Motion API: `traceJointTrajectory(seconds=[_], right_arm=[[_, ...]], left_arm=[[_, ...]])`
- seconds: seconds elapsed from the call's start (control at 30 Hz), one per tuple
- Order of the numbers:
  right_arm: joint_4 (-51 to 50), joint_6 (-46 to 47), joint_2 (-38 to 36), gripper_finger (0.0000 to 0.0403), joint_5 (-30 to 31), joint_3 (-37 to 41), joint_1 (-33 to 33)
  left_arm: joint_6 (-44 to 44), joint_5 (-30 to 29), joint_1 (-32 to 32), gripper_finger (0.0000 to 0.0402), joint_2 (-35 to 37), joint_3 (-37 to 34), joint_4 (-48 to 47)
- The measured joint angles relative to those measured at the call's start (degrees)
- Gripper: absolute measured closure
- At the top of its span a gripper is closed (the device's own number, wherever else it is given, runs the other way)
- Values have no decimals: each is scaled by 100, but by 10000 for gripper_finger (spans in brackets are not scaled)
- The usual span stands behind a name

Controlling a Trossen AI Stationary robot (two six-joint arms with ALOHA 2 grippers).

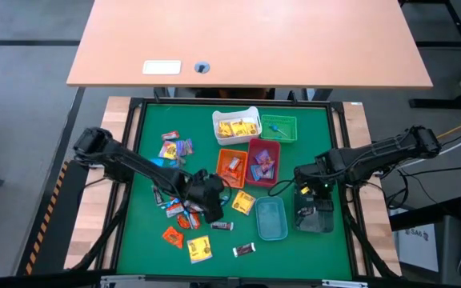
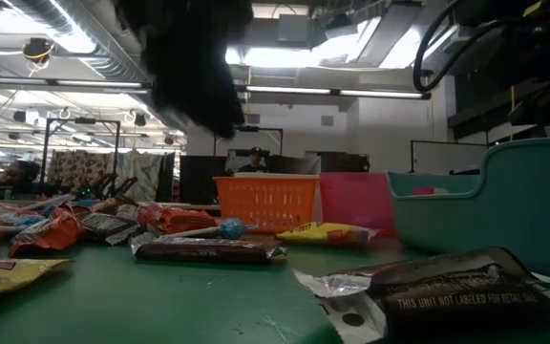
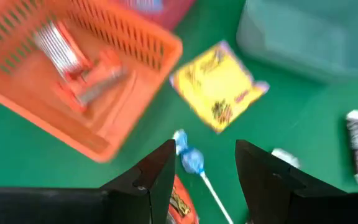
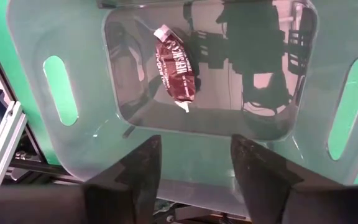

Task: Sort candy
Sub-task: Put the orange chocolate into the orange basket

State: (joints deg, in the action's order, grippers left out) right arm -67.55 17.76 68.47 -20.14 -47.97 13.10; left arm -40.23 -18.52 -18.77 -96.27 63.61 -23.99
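Note:
Loose candy lies across the green mat [image 1: 146,240]: a yellow pack [image 3: 219,84], a blue lollipop [image 3: 191,160], dark brown bars [image 2: 208,250] and several more on the left [image 1: 176,149]. My left gripper [image 3: 204,152] hangs open just above the lollipop, whose head lies on the mat between the fingers, beside the orange bin [image 3: 73,74]. My right gripper [image 4: 196,146] is open over the clear bin [image 4: 73,143], where one dark brown candy [image 4: 176,68] lies on the bin's floor. In the high view the left gripper [image 1: 213,204] is mid-mat and the right gripper [image 1: 310,200] at the right.
White [image 1: 236,126], green [image 1: 279,128], orange [image 1: 230,166] and red [image 1: 262,160] bins stand at the mat's far middle, and a teal bin [image 1: 270,218] sits beside the clear one. A dark wrapper [image 2: 428,287] lies close to the low camera. A wooden desk [image 1: 246,40] stands beyond.

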Motion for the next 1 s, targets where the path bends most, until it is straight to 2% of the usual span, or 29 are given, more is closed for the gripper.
traceJointTrajectory(seconds=[0.27,0.5,1.0], right_arm=[[9,0,0,213,4,0,0],[15,0,0,214,7,0,0],[14,0,0,214,13,0,0]], left_arm=[[-544,0,-172,244,-757,0,-181],[-1062,-11,-170,244,-821,0,-901],[-1042,2,-273,252,-1134,2,-800]])
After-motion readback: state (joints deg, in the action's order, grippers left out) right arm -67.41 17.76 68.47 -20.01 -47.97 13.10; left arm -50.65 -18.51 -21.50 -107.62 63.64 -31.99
